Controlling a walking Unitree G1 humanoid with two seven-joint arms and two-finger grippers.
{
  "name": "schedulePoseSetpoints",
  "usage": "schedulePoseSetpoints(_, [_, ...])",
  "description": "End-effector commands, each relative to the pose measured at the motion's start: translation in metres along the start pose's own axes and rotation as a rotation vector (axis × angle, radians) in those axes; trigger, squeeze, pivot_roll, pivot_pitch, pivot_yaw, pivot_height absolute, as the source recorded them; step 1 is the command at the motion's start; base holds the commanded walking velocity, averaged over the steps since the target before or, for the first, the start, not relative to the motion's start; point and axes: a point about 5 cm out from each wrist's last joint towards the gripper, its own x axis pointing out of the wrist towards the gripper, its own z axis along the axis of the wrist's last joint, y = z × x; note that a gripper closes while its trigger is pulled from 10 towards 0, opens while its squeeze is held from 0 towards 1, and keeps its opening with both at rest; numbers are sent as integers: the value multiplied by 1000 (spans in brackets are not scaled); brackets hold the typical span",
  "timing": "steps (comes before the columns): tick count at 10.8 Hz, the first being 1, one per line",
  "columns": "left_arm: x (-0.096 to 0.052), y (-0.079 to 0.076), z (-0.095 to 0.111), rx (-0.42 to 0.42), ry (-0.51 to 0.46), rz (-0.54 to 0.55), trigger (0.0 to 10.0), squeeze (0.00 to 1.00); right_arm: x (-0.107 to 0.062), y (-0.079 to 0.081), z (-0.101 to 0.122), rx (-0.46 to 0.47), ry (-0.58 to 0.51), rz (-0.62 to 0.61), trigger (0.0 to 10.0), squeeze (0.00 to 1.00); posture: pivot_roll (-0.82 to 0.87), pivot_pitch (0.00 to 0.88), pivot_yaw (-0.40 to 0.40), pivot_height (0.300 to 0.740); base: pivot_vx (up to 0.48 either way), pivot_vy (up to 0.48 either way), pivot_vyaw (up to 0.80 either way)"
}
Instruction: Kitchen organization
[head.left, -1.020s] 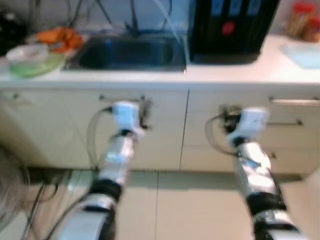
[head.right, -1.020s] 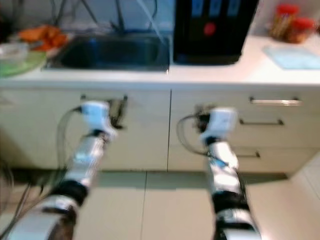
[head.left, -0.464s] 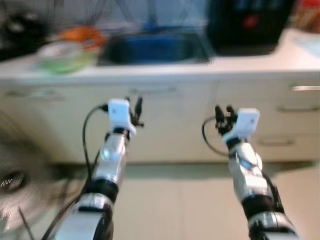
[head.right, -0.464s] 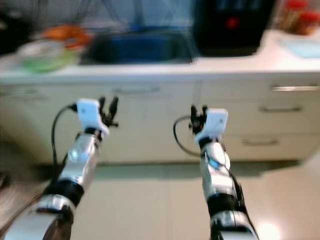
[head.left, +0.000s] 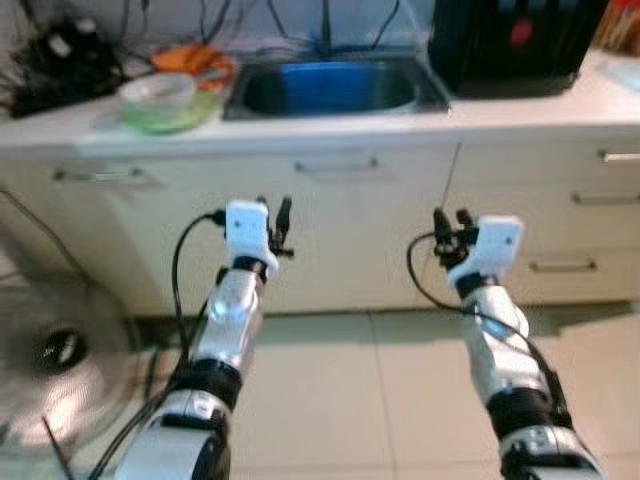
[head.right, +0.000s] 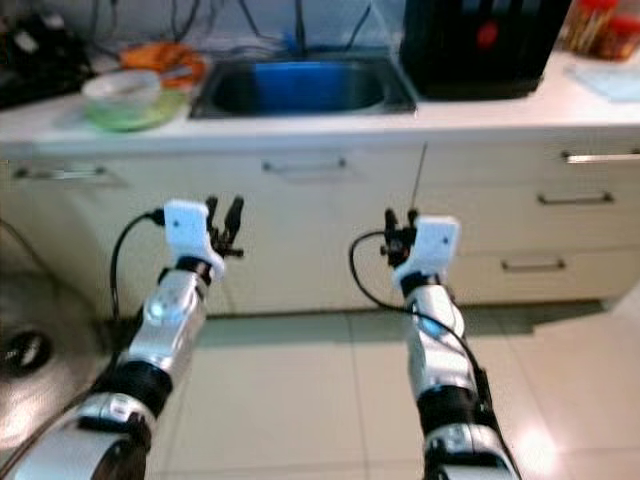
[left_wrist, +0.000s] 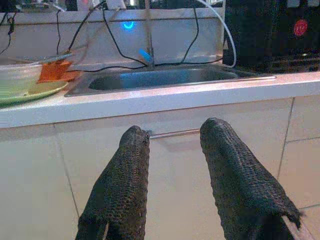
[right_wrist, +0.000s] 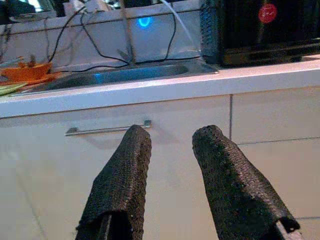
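I face a kitchen counter (head.left: 300, 125) with a steel sink (head.left: 330, 85) set into it. On the counter left of the sink a clear bowl (head.left: 157, 92) sits on a green plate (head.left: 170, 115), with something orange (head.left: 195, 60) behind it. Both arms are raised in front of the cream cabinet doors, short of them. My left gripper (head.left: 275, 215) is open and holds nothing, level with the door under the sink. Open and bare too, my right gripper (head.left: 450, 222) hangs near the seam between the door and the drawers. The sink door's handle (left_wrist: 172, 133) lies beyond my left fingers (left_wrist: 125, 185).
A black appliance (head.left: 515, 40) stands on the counter right of the sink. Drawers with metal handles (head.left: 560, 265) fill the right side. Black cables (head.left: 55, 70) lie at the counter's far left. A round fan (head.left: 50, 355) stands on the tiled floor at my left.
The camera has swung and steadied, so the counter now sits further right and sharper. Both arms stay raised with open fingers, about as before.
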Motion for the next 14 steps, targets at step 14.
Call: schedulePoseSetpoints(14, [0, 2, 6, 19, -21, 2, 10000, 0, 5, 9, 5, 1, -13, 61, 10000, 0, 11, 17, 74, 740, 248, 0, 171])
